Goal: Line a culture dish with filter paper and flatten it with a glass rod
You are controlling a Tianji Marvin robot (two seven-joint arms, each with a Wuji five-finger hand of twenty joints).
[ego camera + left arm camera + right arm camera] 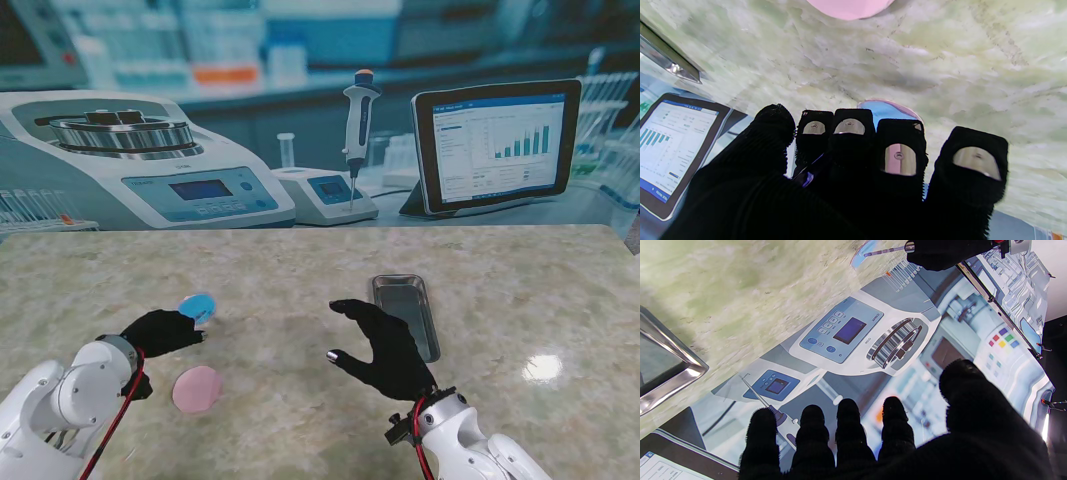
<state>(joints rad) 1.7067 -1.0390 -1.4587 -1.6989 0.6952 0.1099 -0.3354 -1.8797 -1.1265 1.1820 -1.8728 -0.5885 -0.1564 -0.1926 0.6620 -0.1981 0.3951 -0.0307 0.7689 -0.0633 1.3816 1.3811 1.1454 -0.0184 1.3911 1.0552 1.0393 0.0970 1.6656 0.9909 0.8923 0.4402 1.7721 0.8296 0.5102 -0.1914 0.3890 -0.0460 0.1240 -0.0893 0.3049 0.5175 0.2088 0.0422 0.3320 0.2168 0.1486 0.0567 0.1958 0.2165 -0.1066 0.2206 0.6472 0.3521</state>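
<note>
Left hand (163,331): pinching glass rod (885,251), tip at pink-rimmed dish (198,306) | right hand (385,347): spread, empty | blue filter paper: in dish | advice: press lightly.

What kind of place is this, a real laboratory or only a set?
Probably a mock laboratory: the centrifuge, pipette and tablet sit flat on a printed backdrop behind a marble-patterned table. A shallow steel tray and a pink-rimmed round dish lie on the table.
</note>
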